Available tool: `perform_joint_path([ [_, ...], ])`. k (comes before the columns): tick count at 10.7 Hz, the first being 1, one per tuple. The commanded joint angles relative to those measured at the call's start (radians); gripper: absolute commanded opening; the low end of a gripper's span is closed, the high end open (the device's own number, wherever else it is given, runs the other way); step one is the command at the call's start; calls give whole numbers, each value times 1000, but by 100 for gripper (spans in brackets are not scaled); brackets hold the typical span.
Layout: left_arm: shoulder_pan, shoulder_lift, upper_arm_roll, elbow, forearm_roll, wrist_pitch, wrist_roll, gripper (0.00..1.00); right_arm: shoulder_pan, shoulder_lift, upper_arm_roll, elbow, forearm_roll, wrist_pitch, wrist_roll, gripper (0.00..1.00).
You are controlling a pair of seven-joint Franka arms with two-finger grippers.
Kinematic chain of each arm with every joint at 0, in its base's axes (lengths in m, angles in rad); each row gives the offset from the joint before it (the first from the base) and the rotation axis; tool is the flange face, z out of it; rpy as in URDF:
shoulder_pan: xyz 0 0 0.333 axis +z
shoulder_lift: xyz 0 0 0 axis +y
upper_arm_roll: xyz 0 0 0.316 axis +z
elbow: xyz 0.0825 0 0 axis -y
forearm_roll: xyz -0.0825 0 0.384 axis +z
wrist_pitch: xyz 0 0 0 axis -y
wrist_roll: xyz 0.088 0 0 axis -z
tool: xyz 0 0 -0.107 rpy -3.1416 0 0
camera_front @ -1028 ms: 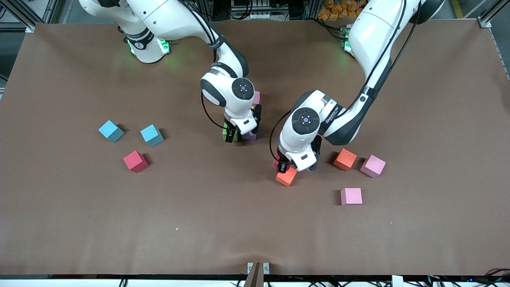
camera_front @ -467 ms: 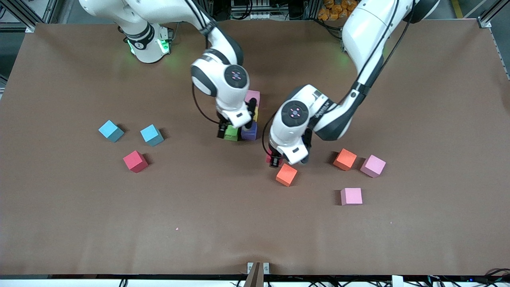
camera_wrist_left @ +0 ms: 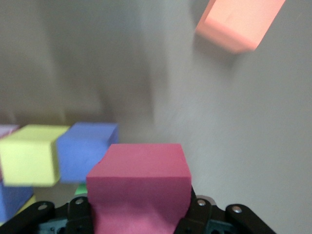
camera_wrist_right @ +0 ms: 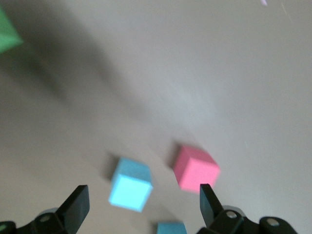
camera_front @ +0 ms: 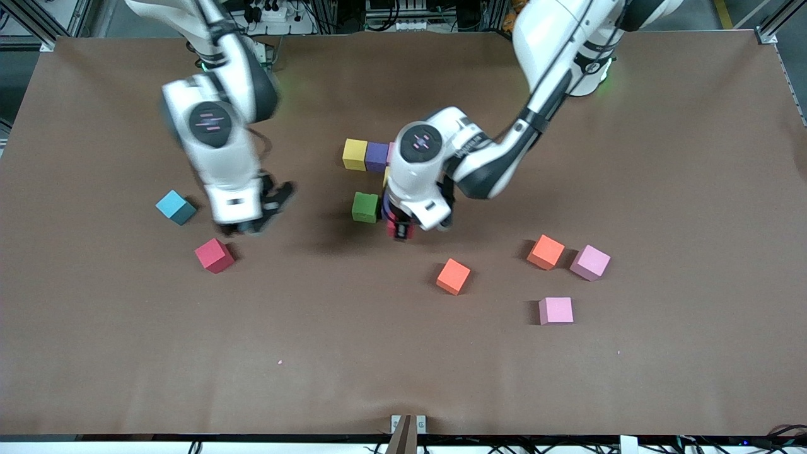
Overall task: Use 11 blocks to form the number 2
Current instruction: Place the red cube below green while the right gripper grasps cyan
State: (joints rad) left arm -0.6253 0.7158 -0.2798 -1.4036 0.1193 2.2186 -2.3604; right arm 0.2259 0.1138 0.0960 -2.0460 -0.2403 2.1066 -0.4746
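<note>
Brown matte covering spans the whole bench (camera_front: 403,353), and two white arms reach down over it from the edge where their bases stand. The left gripper (camera_front: 401,228) hangs over the middle of the bench, its jaws closed on a red block (camera_wrist_left: 139,187), just beside the green block (camera_front: 365,207). The right gripper (camera_front: 252,224) is up in the air toward the right arm's end of the bench, over the spot between the light blue block (camera_front: 175,207) and the second red block (camera_front: 214,255); its jaws stand wide apart with nothing between them, and its wrist view shows another light blue block (camera_wrist_right: 171,228) below it.

The number 2 is only begun at mid-bench: a yellow block (camera_front: 355,154) and a purple block (camera_front: 377,156) touch side by side, with the green block nearer the front camera; more of it is hidden by the left arm.

Loose blocks lie toward the left arm's end: an orange block (camera_front: 453,276), another orange block (camera_front: 546,251) just beside a pink block (camera_front: 590,262), and a second pink block (camera_front: 556,310) nearest the front edge.
</note>
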Motion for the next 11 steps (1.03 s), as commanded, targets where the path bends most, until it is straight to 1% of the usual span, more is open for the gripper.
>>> perform_joint_path([
  [1,-103,74,21,112,-23,-13,-68,7,-171,-115,22,-207,3,180,13,100],
  [2,-135,99,21,148,-23,-13,-91,7,-228,-111,22,-227,6,220,14,100],
  [3,-163,105,21,159,-23,-13,-117,7,-250,-106,22,-250,51,228,14,100],
  [4,-195,119,25,169,-23,-1,-129,7,-269,-106,21,-278,153,262,11,100],
  [5,-239,140,52,196,-23,9,-144,7,-296,-106,21,-322,211,303,10,100],
  [6,-282,172,82,222,-23,18,-160,7,-298,-106,22,-365,263,332,10,100],
  [7,-303,188,94,230,-23,47,-167,7,-293,-105,22,-391,348,335,8,100],
  [9,-313,204,96,233,-23,87,-169,7,-270,-100,24,-398,363,361,-2,100],
  [10,-315,220,97,244,-23,89,-165,7,-254,-89,24,-408,363,401,-18,100],
  [11,-315,237,105,253,-23,96,-163,7,-237,-73,24,-431,363,473,-39,100],
])
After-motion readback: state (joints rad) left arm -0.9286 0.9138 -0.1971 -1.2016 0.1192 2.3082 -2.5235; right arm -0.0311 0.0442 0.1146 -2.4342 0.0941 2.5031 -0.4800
